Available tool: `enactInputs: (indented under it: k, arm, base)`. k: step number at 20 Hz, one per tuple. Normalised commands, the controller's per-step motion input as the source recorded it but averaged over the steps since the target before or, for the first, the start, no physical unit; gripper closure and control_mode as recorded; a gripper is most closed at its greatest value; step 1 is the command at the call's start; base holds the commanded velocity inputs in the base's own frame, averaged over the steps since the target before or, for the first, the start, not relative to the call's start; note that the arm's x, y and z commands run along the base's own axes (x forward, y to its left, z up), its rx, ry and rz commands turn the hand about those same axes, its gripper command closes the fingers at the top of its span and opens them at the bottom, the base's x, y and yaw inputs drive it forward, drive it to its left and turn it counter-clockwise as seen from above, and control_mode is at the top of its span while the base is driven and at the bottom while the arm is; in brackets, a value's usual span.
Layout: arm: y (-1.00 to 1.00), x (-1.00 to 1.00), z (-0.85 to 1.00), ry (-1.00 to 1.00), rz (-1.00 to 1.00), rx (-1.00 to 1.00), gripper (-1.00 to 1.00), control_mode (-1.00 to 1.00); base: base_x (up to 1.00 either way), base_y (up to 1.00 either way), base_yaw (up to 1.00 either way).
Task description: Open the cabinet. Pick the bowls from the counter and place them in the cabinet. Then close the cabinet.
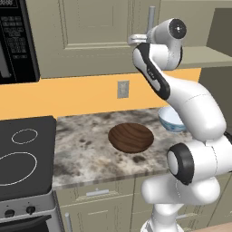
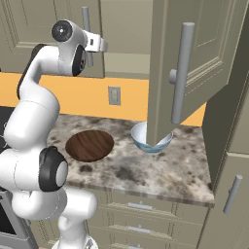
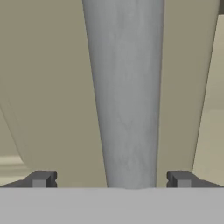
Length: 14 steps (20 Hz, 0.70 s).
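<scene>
Claw (image 3: pixel 111 179) spread wide, straddling cabinet handle (image 3: pixel 124 87).

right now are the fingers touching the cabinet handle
Apart. The hand view shows the silver handle centred between the open fingers, with bare door visible on each side.

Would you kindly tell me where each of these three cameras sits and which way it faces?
Left base view: behind the arm's left, facing the counter, wooden bowl and stove; the arm rises at right.
Right base view: behind its right, facing the open cabinet door; the arm rises at left.
Hand view: looks along the open gripper at a silver bar handle.
Both base views share the bowls.
</scene>
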Motion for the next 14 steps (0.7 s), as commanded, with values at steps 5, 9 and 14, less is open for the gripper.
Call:
enactInputs:
  k: [5,9,14]
  arm:
    - [0.0,0.05,-0.03,0.06,0.0,0.0,1.0,-1.0]
    - [0.0,0.0,0.0,0.04,0.0,0.0,1.0,-1.0]
    - [0.0,0.0,0.0,0.02,0.0,0.0,1.0,-1.0]
  base:
    - [0.0,0.0,0.0]
    - [0.0,0.0,0.0]
    - [0.0,0.0,0.0]
